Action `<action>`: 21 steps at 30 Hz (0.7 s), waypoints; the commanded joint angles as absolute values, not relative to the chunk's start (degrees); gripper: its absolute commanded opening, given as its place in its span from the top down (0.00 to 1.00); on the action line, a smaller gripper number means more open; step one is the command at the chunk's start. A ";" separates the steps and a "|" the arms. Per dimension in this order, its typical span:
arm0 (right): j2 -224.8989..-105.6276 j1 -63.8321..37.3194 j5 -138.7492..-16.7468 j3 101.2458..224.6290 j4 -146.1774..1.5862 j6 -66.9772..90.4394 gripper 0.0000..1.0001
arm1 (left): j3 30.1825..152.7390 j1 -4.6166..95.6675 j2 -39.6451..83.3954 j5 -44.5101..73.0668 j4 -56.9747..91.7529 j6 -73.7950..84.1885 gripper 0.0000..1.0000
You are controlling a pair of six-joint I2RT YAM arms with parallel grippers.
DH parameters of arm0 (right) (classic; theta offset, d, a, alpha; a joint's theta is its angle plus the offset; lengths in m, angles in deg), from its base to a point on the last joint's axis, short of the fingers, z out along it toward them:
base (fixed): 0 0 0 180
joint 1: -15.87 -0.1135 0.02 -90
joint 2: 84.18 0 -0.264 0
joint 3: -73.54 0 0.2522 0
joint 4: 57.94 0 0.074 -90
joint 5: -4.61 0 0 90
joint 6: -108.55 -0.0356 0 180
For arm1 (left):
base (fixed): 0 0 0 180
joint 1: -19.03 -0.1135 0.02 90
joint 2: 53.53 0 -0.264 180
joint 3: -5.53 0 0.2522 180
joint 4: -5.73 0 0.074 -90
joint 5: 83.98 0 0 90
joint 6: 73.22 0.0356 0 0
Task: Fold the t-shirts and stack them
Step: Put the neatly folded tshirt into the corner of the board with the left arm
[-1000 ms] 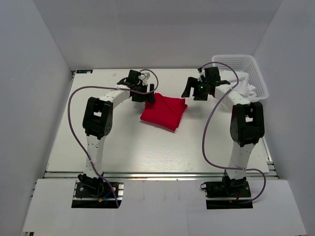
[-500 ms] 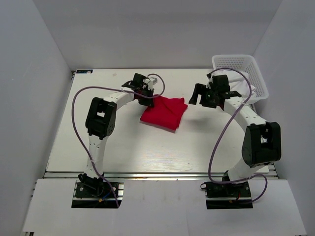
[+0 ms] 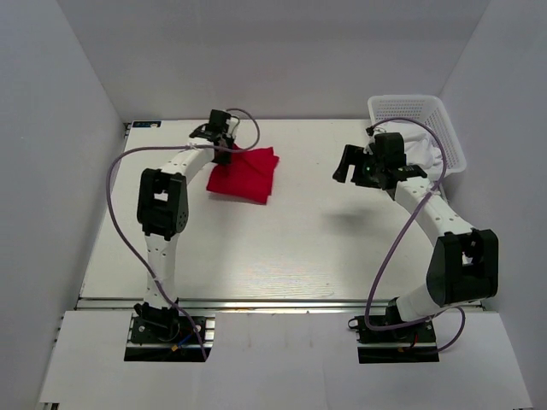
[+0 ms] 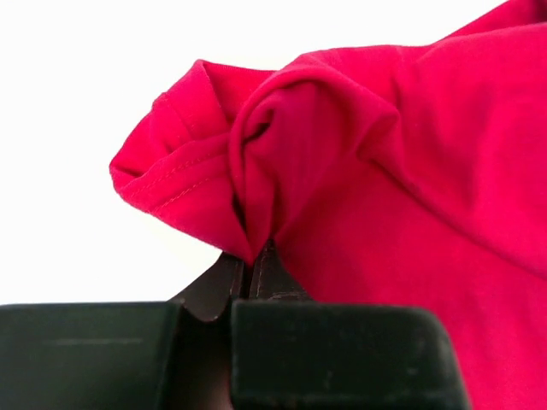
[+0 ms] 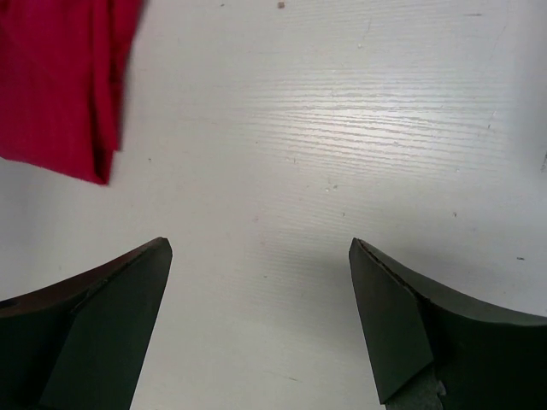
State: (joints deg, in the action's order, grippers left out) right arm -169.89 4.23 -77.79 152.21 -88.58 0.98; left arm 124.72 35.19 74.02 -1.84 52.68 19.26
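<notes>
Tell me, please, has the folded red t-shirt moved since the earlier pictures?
Yes. The red t-shirt slid left, farther from the white basket, pinched in the left claw.

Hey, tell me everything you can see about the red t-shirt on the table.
The red t-shirt is plain, thin soft fabric, no print visible, folded into a compact, roughly rectangular bundle. It lies on the white table, toward the far left. The left gripper is shut on its bunched corner, where a stitched hem shows. The open right gripper is well apart.
</notes>
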 commanded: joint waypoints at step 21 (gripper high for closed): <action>-174.18 4.27 -81.34 157.00 -87.60 1.58 0.10 | 150.50 14.02 88.58 -18.50 33.56 42.70 1.00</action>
State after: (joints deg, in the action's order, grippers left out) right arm -173.63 4.23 -80.26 153.45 -87.32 0.98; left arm 148.46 15.34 89.51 -16.38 39.87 39.74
